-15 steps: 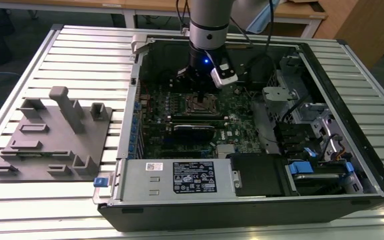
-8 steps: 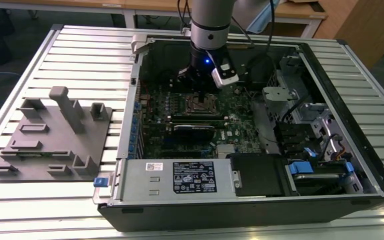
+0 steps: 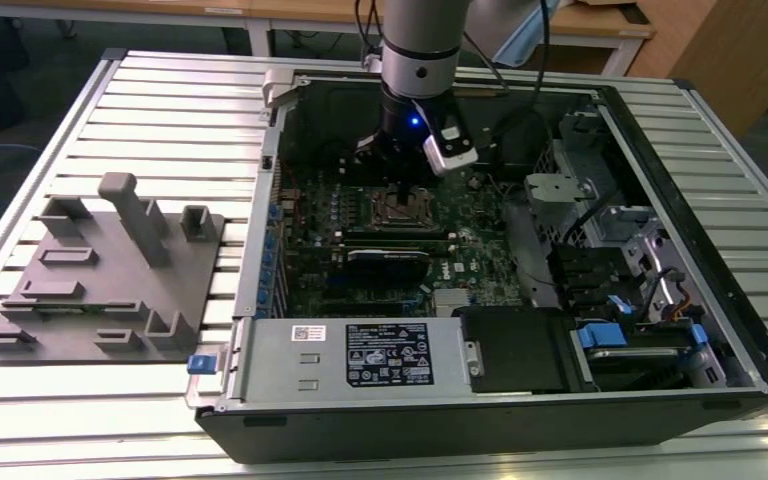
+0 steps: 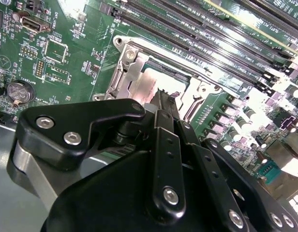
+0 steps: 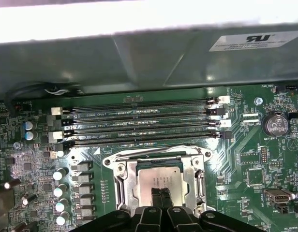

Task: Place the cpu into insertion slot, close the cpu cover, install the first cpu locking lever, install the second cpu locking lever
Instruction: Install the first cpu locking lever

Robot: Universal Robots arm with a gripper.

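The insertion slot (image 3: 404, 207) sits in the middle of the green motherboard inside the open computer case. In both wrist views the cpu (image 5: 161, 178) (image 4: 156, 79) lies flat in the slot, its dull silver top showing. The silver cpu cover (image 5: 131, 181) (image 4: 131, 65) frames it, lying down around the chip. A thin metal lever rod (image 5: 154, 153) (image 4: 187, 63) runs along the socket's side by the memory slots. My gripper (image 5: 160, 197) (image 4: 163, 101) (image 3: 404, 185) hangs directly over the cpu, fingers shut together with nothing between them, tips close to the chip's top.
Long black memory slots (image 5: 139, 121) run beside the socket, with capacitors (image 5: 59, 188) and a coin battery (image 5: 276, 124) nearby. The case wall (image 5: 139, 58) rises behind the slots. The white-labelled power supply (image 3: 357, 355) fills the case's front. A grey fixture (image 3: 104, 270) stands at the exterior view's left.
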